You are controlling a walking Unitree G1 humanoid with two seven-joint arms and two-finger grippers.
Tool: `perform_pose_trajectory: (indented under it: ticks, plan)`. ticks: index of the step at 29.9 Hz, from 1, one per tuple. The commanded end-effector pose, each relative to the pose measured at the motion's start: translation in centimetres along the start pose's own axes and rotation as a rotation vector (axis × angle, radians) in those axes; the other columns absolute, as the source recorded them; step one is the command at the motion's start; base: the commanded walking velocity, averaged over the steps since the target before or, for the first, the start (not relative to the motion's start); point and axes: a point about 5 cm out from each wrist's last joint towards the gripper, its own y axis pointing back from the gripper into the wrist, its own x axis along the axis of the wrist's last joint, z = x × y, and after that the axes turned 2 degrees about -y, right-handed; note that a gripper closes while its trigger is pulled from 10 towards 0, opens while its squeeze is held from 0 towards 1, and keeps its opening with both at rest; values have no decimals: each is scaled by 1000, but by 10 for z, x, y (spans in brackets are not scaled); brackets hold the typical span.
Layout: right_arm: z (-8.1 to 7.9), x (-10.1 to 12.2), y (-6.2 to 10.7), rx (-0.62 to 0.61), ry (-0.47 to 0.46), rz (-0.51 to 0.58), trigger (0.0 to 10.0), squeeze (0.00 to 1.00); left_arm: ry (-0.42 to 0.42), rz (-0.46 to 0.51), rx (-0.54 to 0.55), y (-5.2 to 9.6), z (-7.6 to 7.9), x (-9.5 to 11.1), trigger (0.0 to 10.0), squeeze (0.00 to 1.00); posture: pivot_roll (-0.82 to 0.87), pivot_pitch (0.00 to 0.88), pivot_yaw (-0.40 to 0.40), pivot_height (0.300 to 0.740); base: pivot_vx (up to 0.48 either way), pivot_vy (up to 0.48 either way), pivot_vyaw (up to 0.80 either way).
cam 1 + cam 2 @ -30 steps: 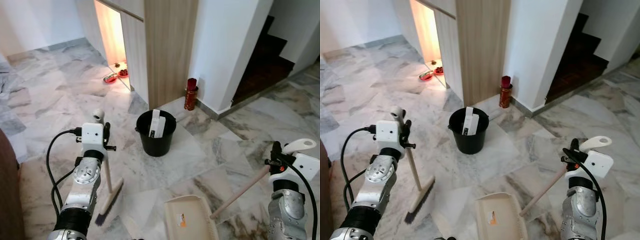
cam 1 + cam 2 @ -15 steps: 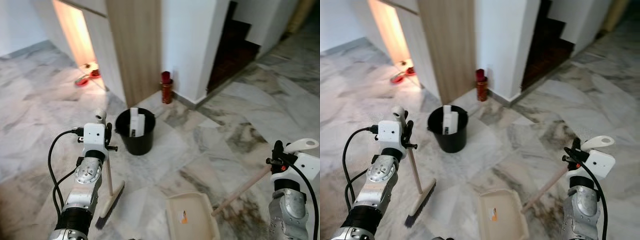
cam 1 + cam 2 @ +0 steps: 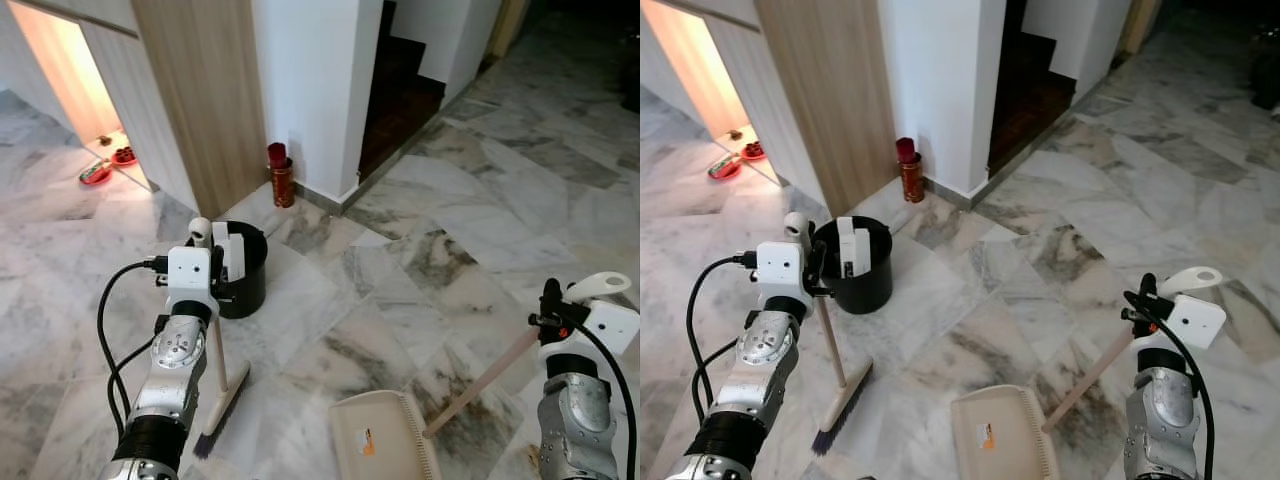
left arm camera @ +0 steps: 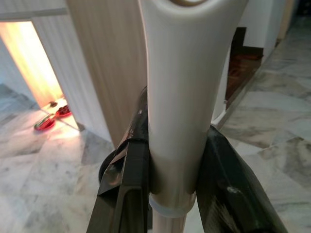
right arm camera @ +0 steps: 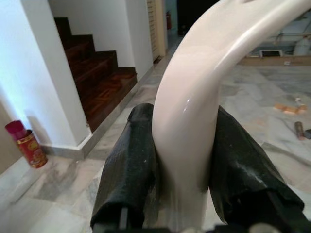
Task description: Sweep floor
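Broom [image 3: 218, 385] stands bristles-down on the marble floor [image 3: 420, 250], left gripper [image 4: 170, 160] jaws clamped on its white handle. Right gripper [image 5: 182, 160] jaws squeeze the dustpan [image 3: 380, 440] handle; an unreadable orange label marks the pan. Black bucket [image 3: 240, 285] sits just behind.

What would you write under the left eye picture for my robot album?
Robot's left gripper holds a broom, right gripper a dustpan.
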Motion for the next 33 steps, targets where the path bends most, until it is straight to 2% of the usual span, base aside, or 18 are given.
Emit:
perform_pose_trajectory:
  ticks: [1,13,30,33]
  plan:
    - [1,14,-6,3,7,56,10000,0,-10,27,-8,-1,-1,4,10000,0,-53,44,17,740,0,0,-800]
    - [7,14,-1,-16,14,61,10000,0,-18,34,-34,-3,3,7,10000,0,-68,39,37,740,0,0,-800]
    - [2,15,-1,-17,14,60,10000,0,-53,34,-31,-7,2,9,10000,0,-75,85,34,740,0,0,-800]
    - [2,14,-1,-20,17,55,10000,0,-55,37,-27,-8,2,10,10000,0,-75,93,32,740,0,-261,-800]
